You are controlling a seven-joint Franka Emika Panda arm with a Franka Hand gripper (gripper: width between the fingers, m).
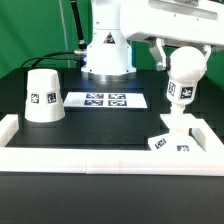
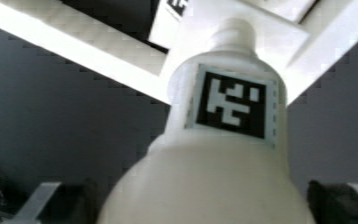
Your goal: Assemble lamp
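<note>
The bulb point(image 1: 183, 88) is held upright with its stem just above the base point(image 1: 170, 140) by the near rail, probably for screwing in; the gripper point(image 1: 182, 60) straddles its ball top. White plastic, tagged; the shade point(image 1: 42, 97) waits well apart.

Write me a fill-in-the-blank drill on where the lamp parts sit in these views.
1. The white cone-shaped plastic shade stands on the exterior view's ___ side.
2. The white ball-topped plastic bulb is held upright just above the small white square base block, on that view's ___ side.
3. The flat white marker board lies between the bulb and the ___.
4. The end effector flanks the top of the ___.

Missing words: left; right; shade; bulb.
</note>
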